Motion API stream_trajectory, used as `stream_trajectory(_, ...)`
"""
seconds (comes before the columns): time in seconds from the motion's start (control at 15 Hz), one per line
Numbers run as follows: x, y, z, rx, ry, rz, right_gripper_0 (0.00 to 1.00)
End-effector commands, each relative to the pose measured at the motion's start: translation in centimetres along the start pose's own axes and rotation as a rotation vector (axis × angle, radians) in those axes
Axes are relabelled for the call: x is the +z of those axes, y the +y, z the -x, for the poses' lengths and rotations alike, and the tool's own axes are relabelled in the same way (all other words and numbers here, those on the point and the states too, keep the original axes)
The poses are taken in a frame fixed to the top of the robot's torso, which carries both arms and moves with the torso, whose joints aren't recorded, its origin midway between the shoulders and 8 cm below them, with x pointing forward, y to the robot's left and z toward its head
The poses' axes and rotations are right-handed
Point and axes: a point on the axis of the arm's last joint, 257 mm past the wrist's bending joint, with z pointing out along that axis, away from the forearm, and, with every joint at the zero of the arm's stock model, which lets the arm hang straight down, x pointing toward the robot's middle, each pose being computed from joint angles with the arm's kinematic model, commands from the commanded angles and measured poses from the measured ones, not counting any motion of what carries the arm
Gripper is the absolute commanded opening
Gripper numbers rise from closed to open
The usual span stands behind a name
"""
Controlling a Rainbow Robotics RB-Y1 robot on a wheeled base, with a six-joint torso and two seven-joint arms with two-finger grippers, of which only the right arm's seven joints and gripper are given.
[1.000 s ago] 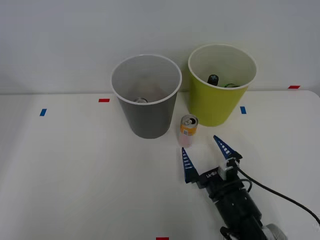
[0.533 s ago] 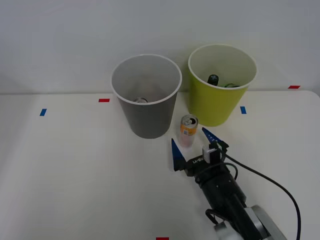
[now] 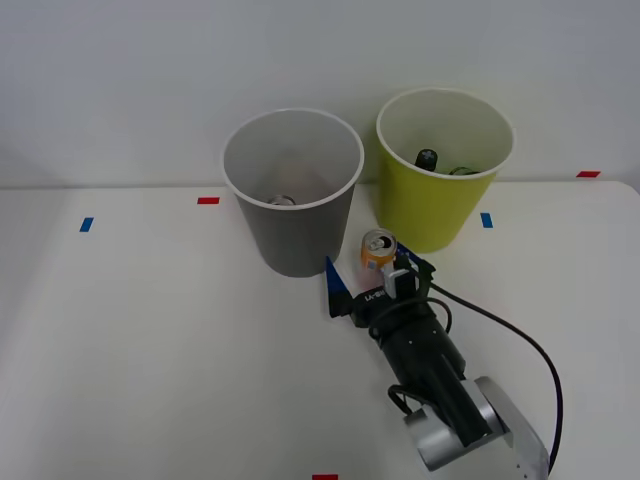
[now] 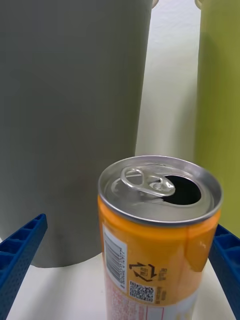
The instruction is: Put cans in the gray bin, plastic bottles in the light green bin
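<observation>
The right gripper [image 3: 372,276] stands wide open, one blue finger [image 4: 20,255] on each side of an orange can [image 4: 159,235] and neither touching it, so it grips nothing. The can stands upright on the white table [image 3: 150,340], its pull-tab top already opened, between the fingers but nearer the right one. Just beyond it to the left rises the gray bin [image 3: 292,190], with what looks like another silver can top [image 3: 280,200] at its bottom, though that is hard to make out. To the far right is the light green bin [image 3: 440,170], holding a dark-capped bottle [image 3: 427,158].
</observation>
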Motion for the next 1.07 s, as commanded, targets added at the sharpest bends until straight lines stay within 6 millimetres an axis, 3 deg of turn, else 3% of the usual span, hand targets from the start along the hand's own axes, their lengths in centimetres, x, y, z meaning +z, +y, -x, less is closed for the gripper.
stream_trajectory(0.07, 0.00, -0.40, -0.08, -0.008, 0.004, -0.003, 1.00)
stream_trajectory(0.53, 0.55, -1.38, -0.42, -0.020, 0.033, -0.024, 1.00)
stream_trajectory(0.67, 0.55, -1.39, -0.46, -0.020, 0.034, -0.024, 0.95)
stream_trajectory(0.8, 0.55, -1.38, -0.42, -0.015, 0.033, -0.024, 0.72)
stream_trajectory(0.93, 0.57, -1.26, -0.40, -0.012, 0.032, -0.023, 0.20)
stream_trajectory(1.0, 0.57, -1.27, -0.35, -0.008, 0.030, -0.023, 0.00)
stream_trajectory(1.07, 0.61, -1.27, -0.16, -0.007, 0.026, -0.023, 0.00)
